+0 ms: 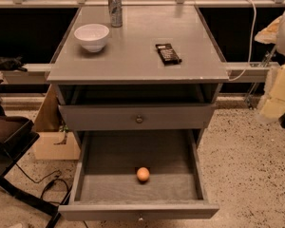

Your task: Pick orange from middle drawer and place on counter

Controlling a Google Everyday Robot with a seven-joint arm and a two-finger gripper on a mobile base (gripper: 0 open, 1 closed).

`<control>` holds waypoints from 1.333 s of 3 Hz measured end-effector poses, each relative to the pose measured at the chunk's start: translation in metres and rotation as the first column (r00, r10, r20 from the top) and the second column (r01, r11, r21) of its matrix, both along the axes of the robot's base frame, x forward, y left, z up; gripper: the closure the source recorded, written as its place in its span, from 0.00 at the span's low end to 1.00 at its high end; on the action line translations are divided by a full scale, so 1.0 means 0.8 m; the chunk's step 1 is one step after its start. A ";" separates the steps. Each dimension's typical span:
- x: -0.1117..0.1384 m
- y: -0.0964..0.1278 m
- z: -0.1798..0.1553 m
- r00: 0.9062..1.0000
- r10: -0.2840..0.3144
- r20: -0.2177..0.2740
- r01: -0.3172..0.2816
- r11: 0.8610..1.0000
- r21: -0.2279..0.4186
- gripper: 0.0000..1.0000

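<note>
The grey counter (133,51) tops the drawer cabinet and fills the upper middle of the view, its edges pale and worn. Below it the middle drawer (109,170) stands pulled far out toward the camera, with its dark textured liner floor open to view and a small knob at the bottom edge of its front. Between the counter and this drawer sits another grey drawer front (99,118) with a round metal knob (139,119), and a dark gap shows above it.

The hand (277,96) shows only as a pale, yellowish shape at the right edge of the view. It is off to the right of the cabinet well above counter height, touching neither counter nor drawer. I cannot tell how far open it is, and nothing can be made out in its hold.

On the counter, a white bowl (91,36) stands near the left rear. A slim can (115,9) is upright just behind it, and a black snack bar (168,53) lies flat toward the right.

The orange (143,174) rests on the liner inside the middle drawer, near the centre and toward the front, well apart from the hand.
</note>
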State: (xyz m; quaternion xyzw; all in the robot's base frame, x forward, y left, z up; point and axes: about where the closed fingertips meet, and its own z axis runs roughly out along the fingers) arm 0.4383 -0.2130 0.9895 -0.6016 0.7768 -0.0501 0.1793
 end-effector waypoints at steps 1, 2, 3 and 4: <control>0.000 0.000 0.000 1.000 0.000 0.000 0.000 1.000 0.000 0.00; 0.005 0.004 -0.019 0.999 -0.001 -0.032 0.001 1.000 -0.003 0.00; 0.000 0.007 -0.066 0.998 -0.007 -0.057 0.009 1.000 0.026 0.00; -0.015 0.005 -0.139 0.996 -0.046 -0.072 0.051 0.996 0.077 0.00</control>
